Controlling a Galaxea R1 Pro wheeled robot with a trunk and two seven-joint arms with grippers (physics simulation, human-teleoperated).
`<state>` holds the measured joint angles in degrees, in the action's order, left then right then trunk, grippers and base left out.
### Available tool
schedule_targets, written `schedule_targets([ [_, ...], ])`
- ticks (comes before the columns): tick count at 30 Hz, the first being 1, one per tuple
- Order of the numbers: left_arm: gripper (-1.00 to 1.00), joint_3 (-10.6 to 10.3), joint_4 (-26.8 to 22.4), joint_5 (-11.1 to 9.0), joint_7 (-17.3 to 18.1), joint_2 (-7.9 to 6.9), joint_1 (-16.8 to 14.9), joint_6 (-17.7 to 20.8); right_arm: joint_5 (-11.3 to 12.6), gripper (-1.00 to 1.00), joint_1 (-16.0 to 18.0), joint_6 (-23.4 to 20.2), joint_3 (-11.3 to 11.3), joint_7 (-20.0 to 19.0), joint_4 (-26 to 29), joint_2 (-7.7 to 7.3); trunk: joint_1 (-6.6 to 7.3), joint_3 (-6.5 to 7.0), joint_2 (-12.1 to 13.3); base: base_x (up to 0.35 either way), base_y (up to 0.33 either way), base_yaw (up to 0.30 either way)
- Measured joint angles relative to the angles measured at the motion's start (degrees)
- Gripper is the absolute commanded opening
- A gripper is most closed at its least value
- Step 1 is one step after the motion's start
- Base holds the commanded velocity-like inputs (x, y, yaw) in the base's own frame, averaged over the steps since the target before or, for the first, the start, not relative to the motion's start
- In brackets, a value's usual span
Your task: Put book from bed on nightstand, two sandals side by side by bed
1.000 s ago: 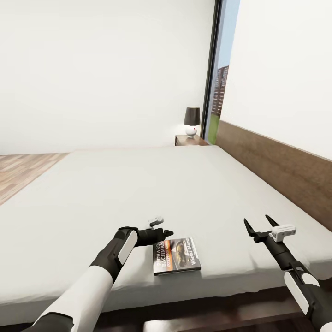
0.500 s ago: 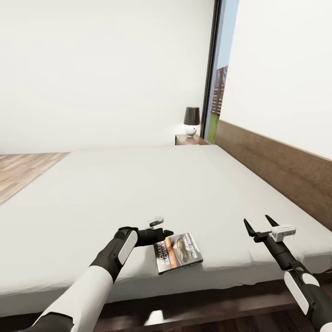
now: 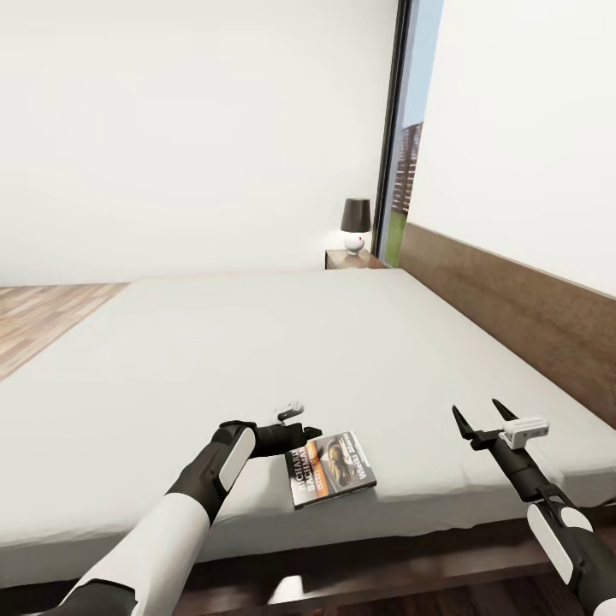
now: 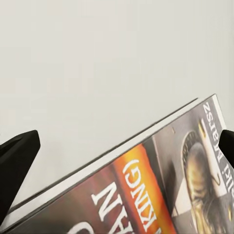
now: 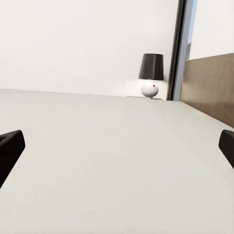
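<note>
Off-white bed (image 5: 112, 161), dark-shaded lamp (image 5: 150, 75), spread right claw fingertips (image 5: 9, 148)

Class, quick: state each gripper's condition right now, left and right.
Left gripper: open, fingers straddling the book, not gripping it.
Right gripper: open, holding nothing, above the bed.

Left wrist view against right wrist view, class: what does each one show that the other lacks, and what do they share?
Left wrist view alone: the thin dark paperback book with its orange band and white lettering, one edge lying between the black fingertips of the open left end effector.

Right wrist view alone: the black-shaded table lamp with a round white base, the dark window frame, the brown wooden headboard, and the open right end effector holding nothing.

Both: the smooth off-white mattress of the bed.
</note>
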<state>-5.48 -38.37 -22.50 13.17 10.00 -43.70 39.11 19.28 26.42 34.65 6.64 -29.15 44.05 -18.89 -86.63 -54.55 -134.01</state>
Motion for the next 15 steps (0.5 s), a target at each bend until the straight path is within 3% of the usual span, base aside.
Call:
schedule_targets([
  [15,1.0,0.0,0.0,0.0,0.0,0.0,0.0,0.0,0.0,1.0,0.0,0.0,0.0,0.0,-0.1,0.0,0.0,0.0,0.0,0.0,0.0,0.0],
])
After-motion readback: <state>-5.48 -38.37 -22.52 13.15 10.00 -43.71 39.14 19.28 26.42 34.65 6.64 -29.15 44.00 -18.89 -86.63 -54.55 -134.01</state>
